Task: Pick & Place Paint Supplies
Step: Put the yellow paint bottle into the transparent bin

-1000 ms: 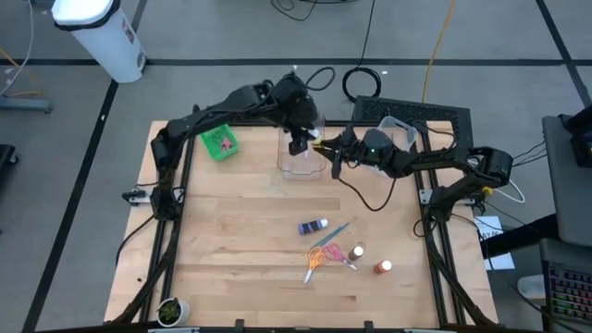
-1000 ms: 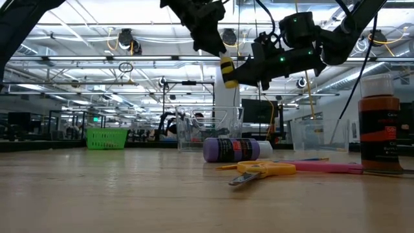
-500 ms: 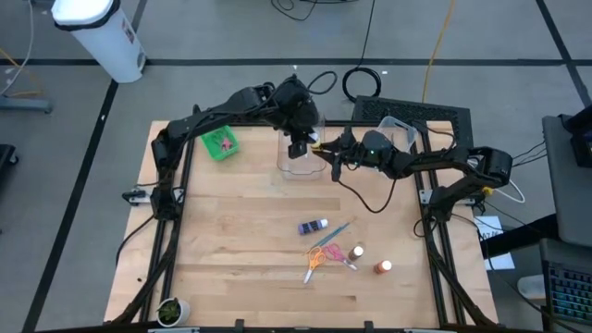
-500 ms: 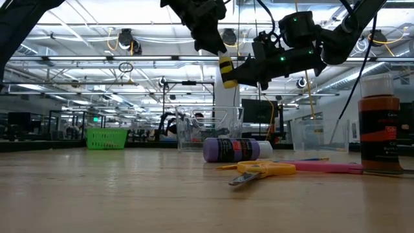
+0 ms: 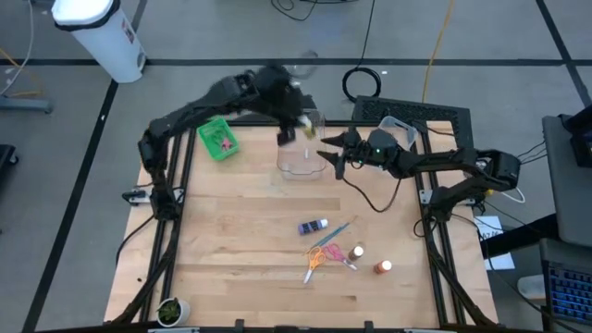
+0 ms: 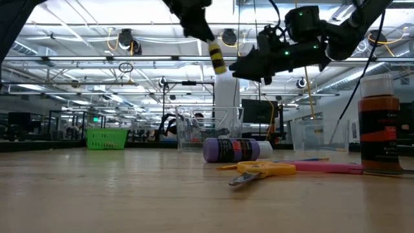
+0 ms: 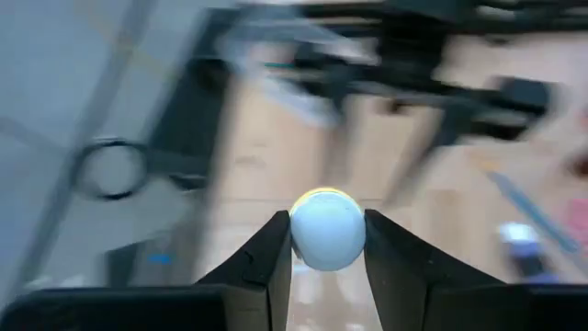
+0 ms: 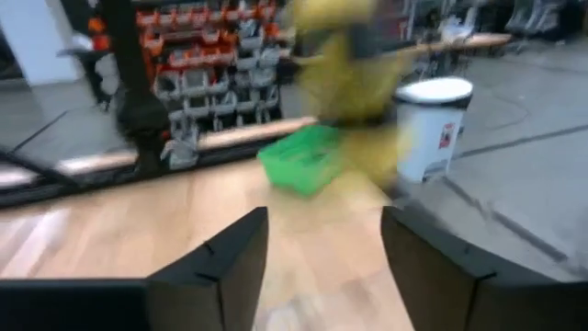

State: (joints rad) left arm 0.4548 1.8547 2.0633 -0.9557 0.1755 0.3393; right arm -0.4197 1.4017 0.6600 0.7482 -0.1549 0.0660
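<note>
My left gripper (image 5: 298,123) is shut on a small yellow paint bottle (image 6: 217,58), high above the far side of the table, near the clear tub (image 5: 301,155). The bottle's round white end (image 7: 327,230) shows between its fingers in the left wrist view. My right gripper (image 5: 326,148) is open and empty just right of the bottle, and its fingers (image 8: 220,267) stand wide apart. A purple bottle (image 5: 313,226), scissors (image 5: 317,260), a thin brush (image 5: 339,232) and two more small bottles (image 5: 382,267) lie on the table's near right part. My left gripper pinches the yellow bottle between its two fingers, one on each side, at the end with the round white face (image 7: 327,230). The fingers come from above, slanting down. The bottle hangs tilted below them (image 6: 217,58), lifted clear of the table and the tub.
A green bin (image 5: 218,141) stands at the far left, with something pink in it. A second clear tub (image 5: 396,129) stands at the far right behind my right arm. In the low view, an orange bottle (image 6: 380,126) stands close at the right.
The yellow bottle has passed from my right gripper to my left. My right gripper has let go and stayed almost in place. My left gripper has moved a little up and toward the far left with the bottle, which keeps about the same tilt.
</note>
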